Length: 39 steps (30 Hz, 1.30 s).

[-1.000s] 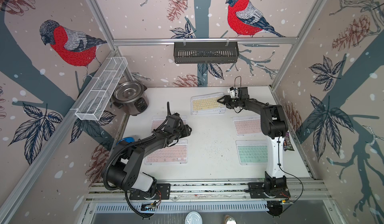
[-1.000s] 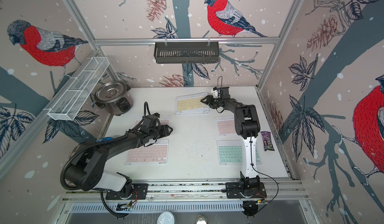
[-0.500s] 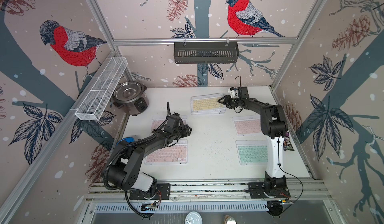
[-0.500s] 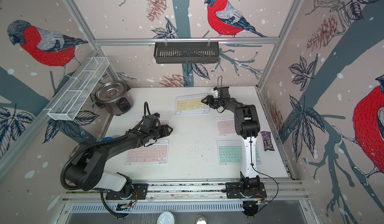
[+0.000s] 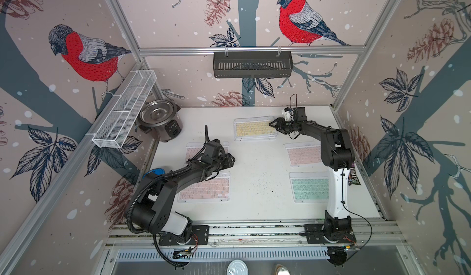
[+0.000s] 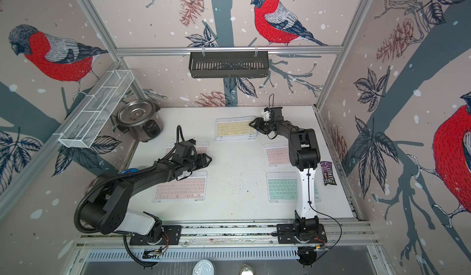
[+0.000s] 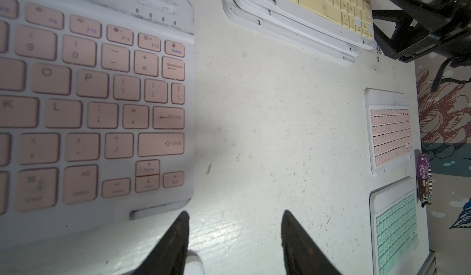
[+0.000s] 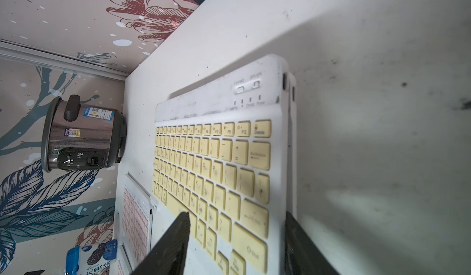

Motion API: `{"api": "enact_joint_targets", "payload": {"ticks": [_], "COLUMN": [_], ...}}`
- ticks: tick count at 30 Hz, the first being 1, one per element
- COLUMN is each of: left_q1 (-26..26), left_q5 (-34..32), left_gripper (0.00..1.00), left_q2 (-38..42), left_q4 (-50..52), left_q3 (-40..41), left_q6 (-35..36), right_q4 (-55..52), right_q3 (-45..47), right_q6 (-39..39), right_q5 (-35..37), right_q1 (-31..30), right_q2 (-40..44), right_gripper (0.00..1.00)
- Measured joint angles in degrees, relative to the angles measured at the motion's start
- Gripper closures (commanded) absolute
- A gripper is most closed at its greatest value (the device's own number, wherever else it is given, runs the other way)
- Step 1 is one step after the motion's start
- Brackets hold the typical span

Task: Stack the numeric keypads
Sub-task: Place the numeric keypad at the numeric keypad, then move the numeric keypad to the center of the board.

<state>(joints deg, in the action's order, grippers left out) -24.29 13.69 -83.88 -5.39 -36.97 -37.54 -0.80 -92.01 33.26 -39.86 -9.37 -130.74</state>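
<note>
A stack of numeric keypads with a yellow one (image 5: 254,131) (image 8: 214,164) on top lies at the back centre. My right gripper (image 5: 272,126) (image 8: 238,215) hovers open over its right end, one finger above the keys and one beside the edge. Single keypads lie flat around it: pink at left back (image 5: 193,150), pink at front left (image 5: 206,188), pink at right (image 5: 303,154) and mint green (image 5: 308,187), the last partly behind the right arm. My left gripper (image 5: 230,159) (image 7: 235,213) is open over bare table, just off the corner of the left-back pink keypad (image 7: 96,103).
A rice cooker (image 5: 160,120) stands at the back left below a white wire basket (image 5: 125,108). A black basket (image 5: 252,64) hangs on the back wall. A candy bar (image 6: 328,173) lies by the right edge, a blue packet (image 5: 155,171) by the left edge.
</note>
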Motion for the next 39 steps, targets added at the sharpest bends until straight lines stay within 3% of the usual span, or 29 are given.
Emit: {"api": "enact_joint_targets", "payload": {"ticks": [18, 25, 35, 39], "left_q1": [0.0, 0.0, -3.7, -4.4], "left_q5": [0.0, 0.0, -2.1, -3.0], "left_gripper": [0.43, 0.43, 0.42, 0.42], "left_q2": [0.3, 1.3, 5.5, 7.6], "left_q4": [0.0, 0.0, 1.8, 2.2], "left_q3": [0.3, 0.5, 0.4, 1.4], "left_q6": [-0.1, 0.0, 1.3, 1.6], "right_q4": [2.8, 3.5, 3.3, 0.9], "right_q3": [3.5, 8.0, 34.3, 43.3], "right_q6": [1.3, 1.2, -2.0, -3.2], "right_q5": [1.4, 3.2, 14.5, 20.6], "right_q1": [1.9, 2.2, -0.5, -5.2], "right_q2": [3.3, 8.8, 32.3, 41.7], "right_gripper": [0.42, 0.42, 0.41, 0.4]}}
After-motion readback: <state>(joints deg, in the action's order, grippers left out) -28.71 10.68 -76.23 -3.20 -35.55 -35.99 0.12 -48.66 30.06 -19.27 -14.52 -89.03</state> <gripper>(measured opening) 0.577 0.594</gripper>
